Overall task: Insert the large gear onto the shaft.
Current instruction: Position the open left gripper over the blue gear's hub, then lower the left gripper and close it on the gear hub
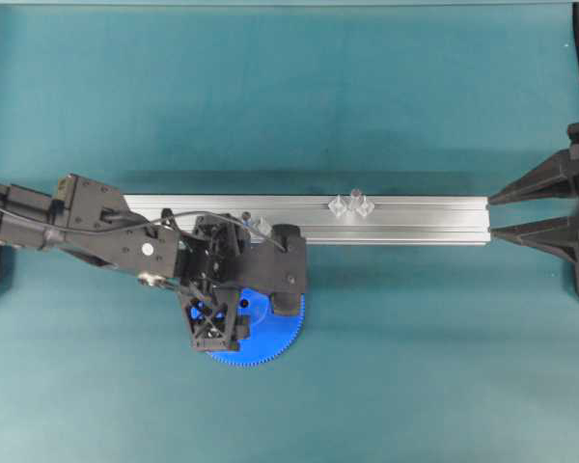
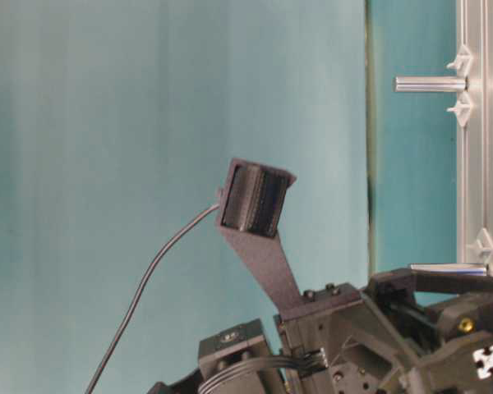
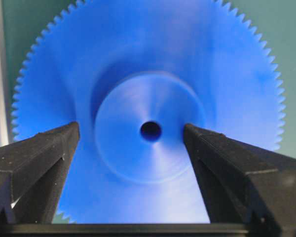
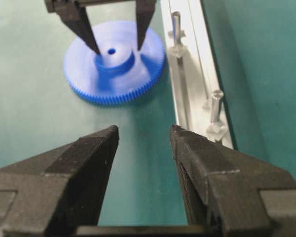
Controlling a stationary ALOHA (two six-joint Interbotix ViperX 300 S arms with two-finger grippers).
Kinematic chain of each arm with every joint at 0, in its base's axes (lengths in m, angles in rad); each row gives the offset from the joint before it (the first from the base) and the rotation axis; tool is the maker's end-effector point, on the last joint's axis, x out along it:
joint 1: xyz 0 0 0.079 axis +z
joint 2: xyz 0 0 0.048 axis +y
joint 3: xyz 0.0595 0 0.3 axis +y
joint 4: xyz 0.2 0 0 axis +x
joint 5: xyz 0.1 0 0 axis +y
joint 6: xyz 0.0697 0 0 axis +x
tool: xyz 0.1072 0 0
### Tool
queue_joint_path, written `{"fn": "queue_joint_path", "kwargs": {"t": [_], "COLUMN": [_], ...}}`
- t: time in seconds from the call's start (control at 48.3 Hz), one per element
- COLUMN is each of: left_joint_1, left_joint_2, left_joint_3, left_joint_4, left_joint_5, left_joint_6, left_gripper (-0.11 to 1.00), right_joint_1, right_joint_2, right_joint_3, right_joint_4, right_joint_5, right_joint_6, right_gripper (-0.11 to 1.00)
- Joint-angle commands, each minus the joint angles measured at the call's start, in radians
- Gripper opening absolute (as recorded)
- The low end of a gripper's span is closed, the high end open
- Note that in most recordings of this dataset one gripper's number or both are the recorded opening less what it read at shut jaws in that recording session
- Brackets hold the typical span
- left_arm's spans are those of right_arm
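The left hand (image 4: 116, 48), released, straddles the raised hub of the big bright-blue toothed plastic gear (image 4: 113, 66); closing off-centre could tilt it. The right hand (image 4: 143, 136) waits released.

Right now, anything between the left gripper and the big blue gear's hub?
Nothing visible. The left gripper is open, its black fingers straddling the raised round hub of the bright-blue toothed plastic gear, which lies flat on the teal table. Contact can't be judged.
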Motion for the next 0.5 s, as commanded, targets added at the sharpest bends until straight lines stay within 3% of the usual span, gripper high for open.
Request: {"fn": "queue_joint_path", "kwargs": {"t": [0.0,0.476], "left_joint_1": [-0.017,-0.021], "left_joint_2": [-0.005,0.000], "left_joint_3": [-0.025,-0.003], "left_joint_4": [0.003,0.003], "left_joint_5": [-0.002,0.046], "left_joint_6": [-0.003,-0.003], "left_gripper": [0.92,0.92], "right_joint_1": [0.003,0.008], "right_joint_2": [0.005,0.005], "right_joint_3": [-0.009,-0.008], "right_joint_4": [0.005,0.005], "right_joint_5": [-0.011,-0.012], "right_joint_6": [0.011,0.011], "right_gripper": [0.57,0.57]}}
